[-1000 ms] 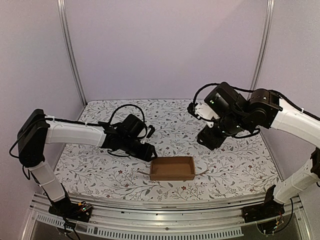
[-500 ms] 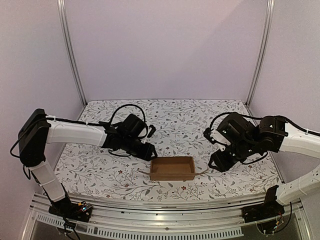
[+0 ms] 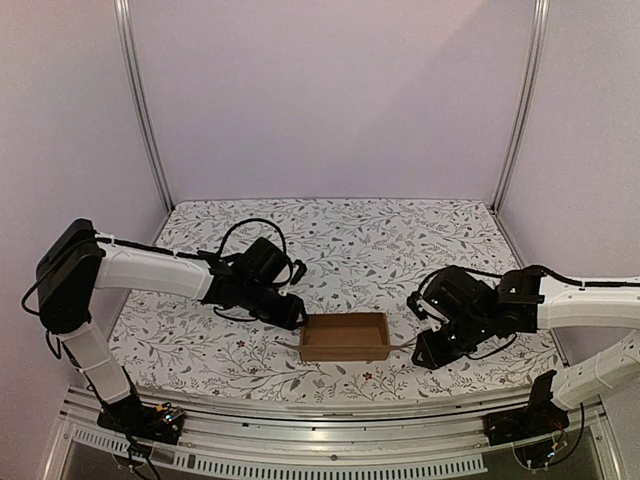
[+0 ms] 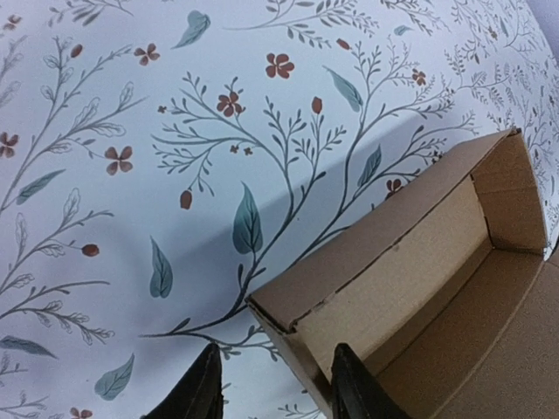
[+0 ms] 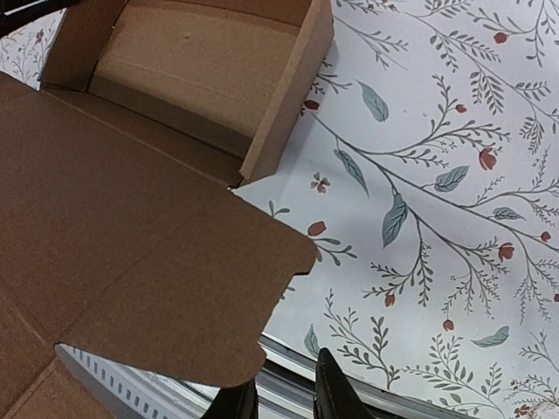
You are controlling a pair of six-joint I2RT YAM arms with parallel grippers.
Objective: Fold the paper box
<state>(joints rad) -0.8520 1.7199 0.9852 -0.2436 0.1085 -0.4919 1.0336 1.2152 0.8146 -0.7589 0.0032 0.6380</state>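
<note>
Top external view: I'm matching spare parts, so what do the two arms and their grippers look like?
The left arm and right arm have smooth white tubular links joined by chunky black joint housings. Black cables loop loosely near each wrist. The left gripper and right gripper are black, each with two slim dark fingers. No markings can be made out.

I kept both arms low, reaching inward: left gripper (image 3: 296,316) jaws apart, right gripper (image 3: 424,352) jaws narrowly apart.
</note>
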